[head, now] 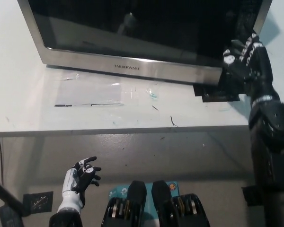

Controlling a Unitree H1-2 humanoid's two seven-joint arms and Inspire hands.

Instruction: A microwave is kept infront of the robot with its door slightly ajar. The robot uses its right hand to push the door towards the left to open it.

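A microwave (132, 38) sits at the back of a white table (28, 109), filling most of the top of the view. Its door (128, 66) has a dark glass pane and a silver frame, and the lower edge of that frame runs at a slant, lower on the right than on the left, so the door's right end stands out from the oven toward the table's front.

The black right hand (244, 59) is up at the door's right end, its fingers (248, 47) mostly open and its thumb side at the edge of the frame. It presses there and grips nothing that I can make out. Just below the hand a black mat (217, 92) lies on the table, partly under the door's corner.

The white left hand (80, 177) hangs low at the left, below the table's front edge, fingers loosely spread and holding nothing.
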